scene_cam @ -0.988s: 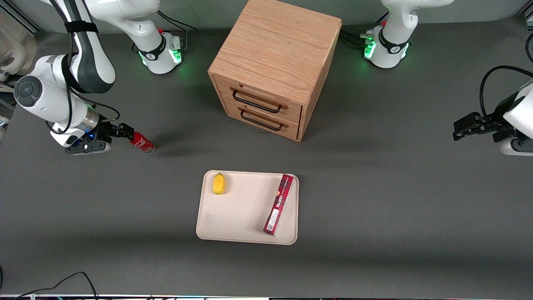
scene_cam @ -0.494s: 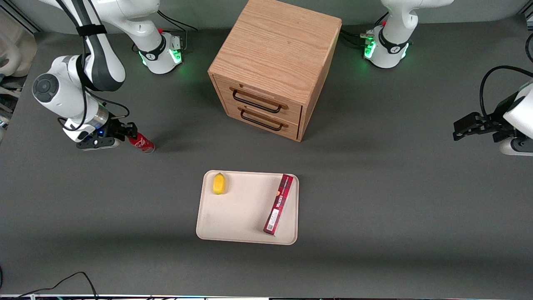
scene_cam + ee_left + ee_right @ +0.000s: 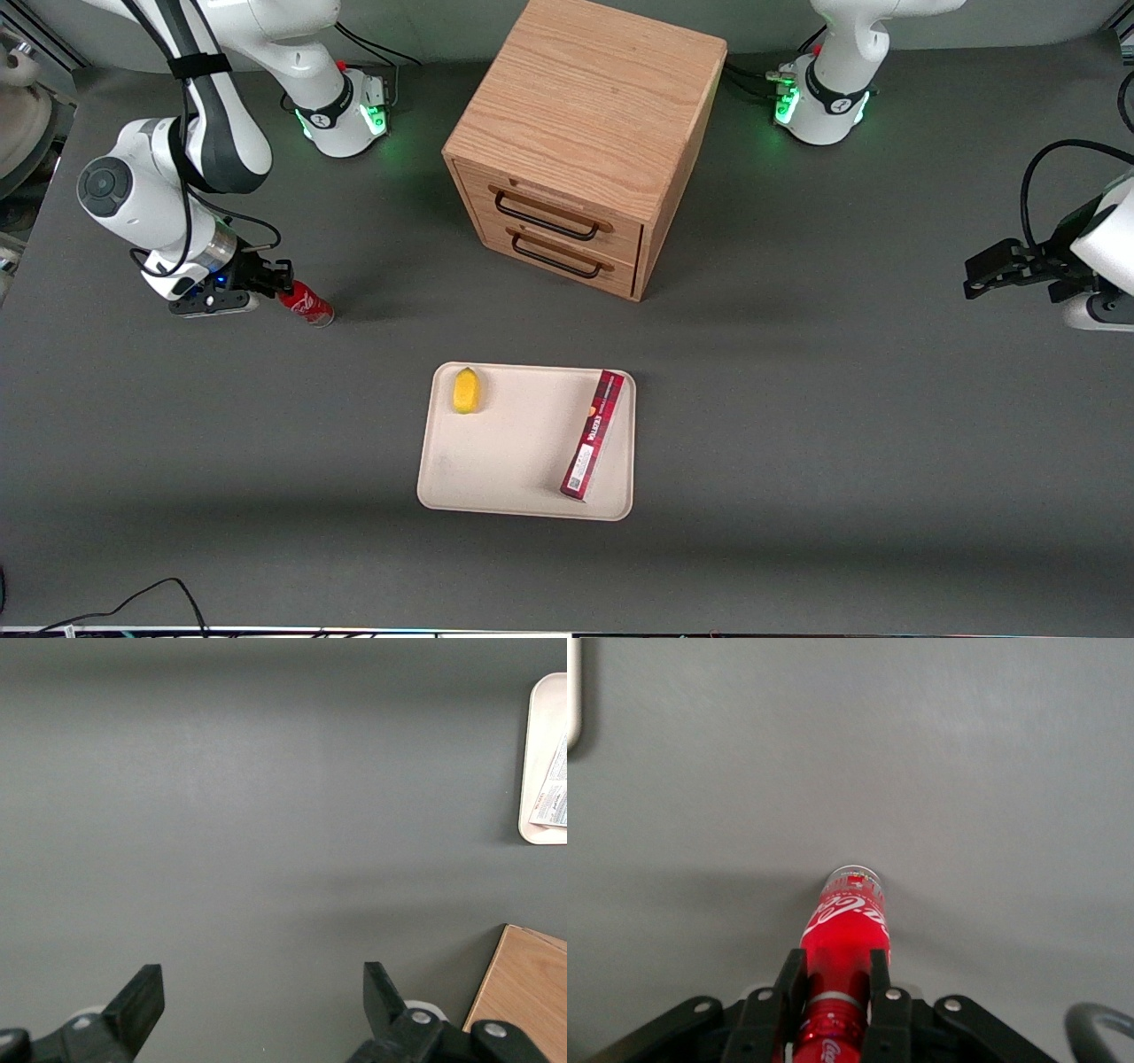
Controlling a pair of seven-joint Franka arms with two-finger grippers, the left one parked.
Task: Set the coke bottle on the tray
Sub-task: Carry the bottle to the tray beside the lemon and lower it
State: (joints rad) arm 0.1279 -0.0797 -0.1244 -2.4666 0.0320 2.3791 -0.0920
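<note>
The coke bottle (image 3: 307,307) is small and red with a white script logo. It rests slanted on the grey table toward the working arm's end, its base on the table and its neck toward my gripper. My right gripper (image 3: 282,282) is shut on the bottle's neck. In the right wrist view the two black fingers (image 3: 792,979) press on either side of the bottle (image 3: 849,926). The cream tray (image 3: 514,452) lies nearer the front camera, toward the table's middle. Its edge also shows in the left wrist view (image 3: 542,753).
On the tray lie a yellow lemon (image 3: 466,390) and a long dark-red box (image 3: 592,434). A wooden drawer cabinet (image 3: 585,115) stands farther from the front camera than the tray. A black cable (image 3: 133,598) lies at the table's front edge.
My right gripper has moved in along the bottle and its fingers now sit around the neck. The bottle has shifted slightly toward the table's middle.
</note>
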